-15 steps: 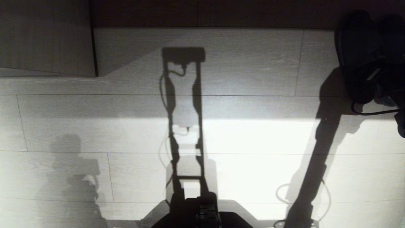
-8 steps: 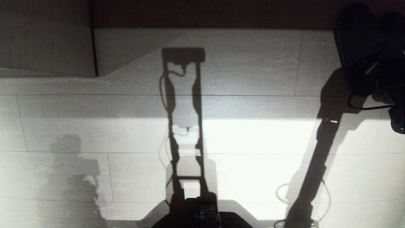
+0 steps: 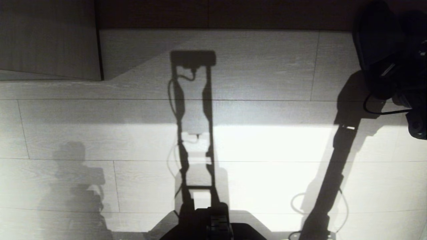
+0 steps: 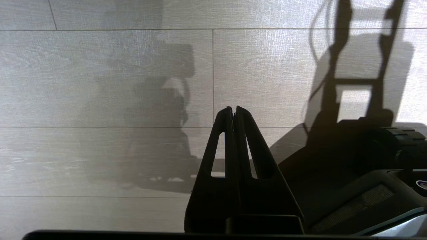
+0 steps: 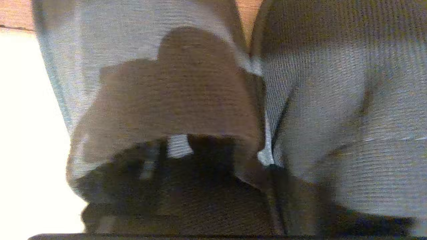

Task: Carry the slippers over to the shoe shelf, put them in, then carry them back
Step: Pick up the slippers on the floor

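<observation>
Head view: slippers (image 3: 377, 43) beside pale floor (image 3: 267, 150), shadow-crossed.

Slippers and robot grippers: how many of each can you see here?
Slippers: 2, side by side on the floor
Grippers: 2, the left gripper and the right gripper at the slippers
Total: 4

Grey ribbed-weave slippers (image 5: 333, 100); pale wood-grain floor (image 3: 267, 66).
</observation>
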### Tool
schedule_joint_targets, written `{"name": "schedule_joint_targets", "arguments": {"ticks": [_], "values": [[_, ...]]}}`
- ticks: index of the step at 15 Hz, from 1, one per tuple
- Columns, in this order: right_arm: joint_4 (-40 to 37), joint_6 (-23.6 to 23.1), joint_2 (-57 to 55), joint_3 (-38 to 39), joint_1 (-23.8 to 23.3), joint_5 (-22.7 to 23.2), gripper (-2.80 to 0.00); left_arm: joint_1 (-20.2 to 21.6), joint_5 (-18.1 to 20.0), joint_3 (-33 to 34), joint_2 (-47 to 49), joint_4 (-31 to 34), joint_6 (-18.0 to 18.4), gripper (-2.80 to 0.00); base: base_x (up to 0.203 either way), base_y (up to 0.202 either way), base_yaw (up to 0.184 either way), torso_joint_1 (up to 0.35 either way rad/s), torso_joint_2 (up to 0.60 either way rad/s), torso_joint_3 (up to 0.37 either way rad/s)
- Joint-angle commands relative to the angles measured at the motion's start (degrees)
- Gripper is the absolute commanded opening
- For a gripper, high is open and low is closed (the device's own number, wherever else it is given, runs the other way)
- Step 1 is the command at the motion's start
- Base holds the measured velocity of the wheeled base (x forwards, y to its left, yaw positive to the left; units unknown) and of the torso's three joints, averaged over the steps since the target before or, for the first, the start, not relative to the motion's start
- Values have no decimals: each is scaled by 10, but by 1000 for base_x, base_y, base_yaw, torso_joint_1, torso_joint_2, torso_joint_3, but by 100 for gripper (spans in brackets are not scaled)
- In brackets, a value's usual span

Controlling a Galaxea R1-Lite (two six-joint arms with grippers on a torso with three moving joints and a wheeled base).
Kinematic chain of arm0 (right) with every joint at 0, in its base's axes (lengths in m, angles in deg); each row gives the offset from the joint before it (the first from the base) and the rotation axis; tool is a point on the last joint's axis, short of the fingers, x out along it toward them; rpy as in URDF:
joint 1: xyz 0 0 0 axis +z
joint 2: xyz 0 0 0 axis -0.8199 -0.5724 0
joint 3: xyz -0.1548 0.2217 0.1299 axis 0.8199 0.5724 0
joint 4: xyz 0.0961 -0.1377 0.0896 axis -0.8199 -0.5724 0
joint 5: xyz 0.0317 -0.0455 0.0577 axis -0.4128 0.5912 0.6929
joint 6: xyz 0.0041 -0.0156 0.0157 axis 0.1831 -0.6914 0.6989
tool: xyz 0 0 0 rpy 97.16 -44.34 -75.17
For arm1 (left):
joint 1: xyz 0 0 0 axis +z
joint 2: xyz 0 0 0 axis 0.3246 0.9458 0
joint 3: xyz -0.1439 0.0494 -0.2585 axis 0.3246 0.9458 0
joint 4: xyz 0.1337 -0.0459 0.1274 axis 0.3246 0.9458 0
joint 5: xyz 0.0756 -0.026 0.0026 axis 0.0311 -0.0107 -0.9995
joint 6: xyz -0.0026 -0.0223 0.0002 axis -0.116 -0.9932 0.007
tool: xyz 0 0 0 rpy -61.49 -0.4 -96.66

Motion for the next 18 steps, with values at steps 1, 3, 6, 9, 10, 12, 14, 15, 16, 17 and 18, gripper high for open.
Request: {"name": "schedule_joint_targets", "arguments": {"ticks": [1,3,6,9,10,12,14,15,16,17,18], "values": [[3,0,0,1,-1,-1,-280,0,0,0,0,0,0,-280,0,0,0,0,0,0],[0,0,0,1,-2,-2,-280,0,0,0,0,0,0,-280,0,0,0,0,0,0],[-1,-1,-4,2,-2,-2,-280,0,0,0,0,0,0,-280,0,0,0,0,0,0],[0,-1,-2,8,-2,-2,-280,0,0,0,0,0,0,-280,0,0,0,0,0,0],[3,-1,1,16,-2,-2,-280,0,0,0,0,0,0,-280,0,0,0,0,0,0],[3,0,6,17,-2,-2,-280,0,0,0,1,0,0,-280,0,0,0,0,0,0],[4,0,18,24,-2,-3,-280,0,0,0,0,0,0,-280,0,0,0,0,0,0],[3,0,19,25,-2,-3,-280,0,0,0,0,0,0,-280,0,0,0,0,0,0],[3,1,27,27,-2,-3,-280,0,0,0,1,0,0,-280,0,0,0,0,0,0],[3,1,31,30,-2,-4,-280,0,0,0,0,0,0,-280,0,0,0,0,0,0],[2,1,39,38,-2,-3,-280,0,0,0,0,0,0,-280,0,0,0,0,0,0]]}}
